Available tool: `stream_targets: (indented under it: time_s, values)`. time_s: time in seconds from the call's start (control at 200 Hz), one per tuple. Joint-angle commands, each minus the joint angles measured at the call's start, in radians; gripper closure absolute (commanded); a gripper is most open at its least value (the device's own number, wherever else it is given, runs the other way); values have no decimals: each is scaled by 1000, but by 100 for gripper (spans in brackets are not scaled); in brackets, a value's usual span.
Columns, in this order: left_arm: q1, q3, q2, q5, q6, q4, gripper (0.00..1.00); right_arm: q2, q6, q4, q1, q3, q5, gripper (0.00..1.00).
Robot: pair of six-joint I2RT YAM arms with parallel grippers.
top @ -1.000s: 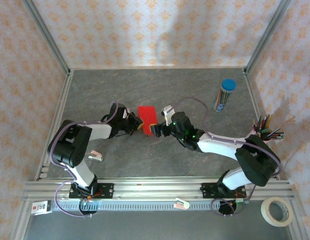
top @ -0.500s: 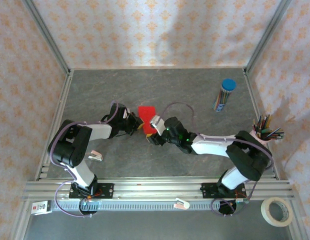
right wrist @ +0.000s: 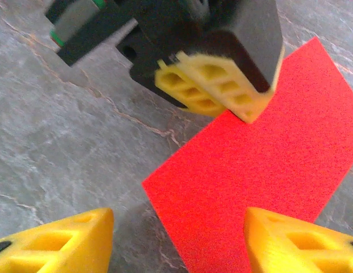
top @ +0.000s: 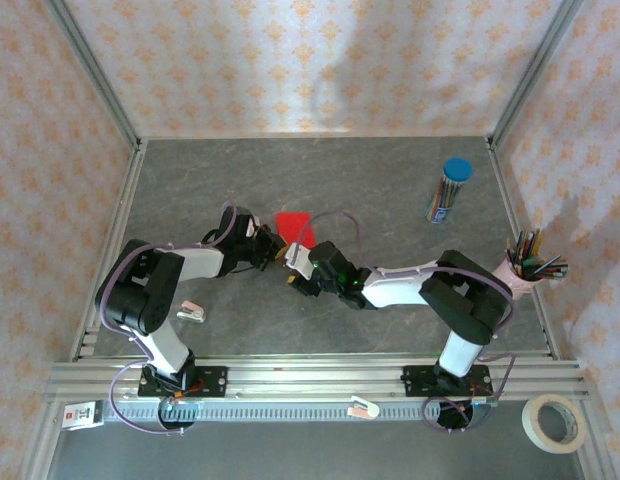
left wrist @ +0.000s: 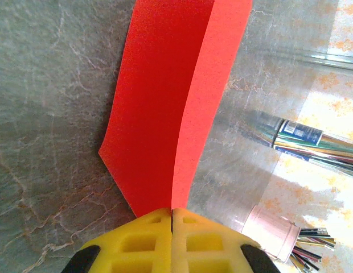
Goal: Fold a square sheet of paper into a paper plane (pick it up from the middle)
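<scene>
Left pincer (left wrist: 171, 211) is pinching the folded square sheet of paper (left wrist: 159, 114) at its near edge.
Right pincer (right wrist: 179, 222) is hovering spread over the sheet's corner; I think it should be closing squarely, without tugging. One sheet, two pincers, one pencil tube (top: 448, 190) right of the sheet.

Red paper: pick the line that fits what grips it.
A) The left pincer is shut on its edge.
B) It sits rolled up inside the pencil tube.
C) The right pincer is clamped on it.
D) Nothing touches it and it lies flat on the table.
A: in the left wrist view the left pincer is pressed shut on the edge of the red paper, while the right pincer has its fingers standing apart.
</scene>
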Motion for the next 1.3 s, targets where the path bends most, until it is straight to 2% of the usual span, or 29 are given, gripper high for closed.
stream_targets:
  time_s: [0.0, 0.28, 0.661, 0.771, 0.866, 0.971, 1.081, 1.296]
  values:
    - [-8, 12, -6, -7, -7, -3, 100, -1, -35, 46, 4, 15, 83, 44]
    - [-8, 18, 0, -4, -5, -2, 100, -68, -17, 145, 4, -51, 66, 55]
    - [-8, 10, -14, -2, -6, -2, 100, -37, -14, 120, 3, -33, 27, 76]
    - [-6, 14, -28, -1, 4, -22, 100, -37, -4, 112, 4, -30, -2, 87]
    - [21, 35, -61, -20, 54, -89, 92, -45, 25, 99, 1, -32, -33, 94]
    - [70, 65, -109, -56, 139, -180, 82, -59, 80, 110, -12, -55, -76, 97]
    - [82, 120, -149, -23, 227, -195, 71, -75, 160, 125, -25, -83, -137, 98]
    - [53, 205, -84, -11, 333, -239, 70, -80, 281, 171, -35, -124, -224, 99]
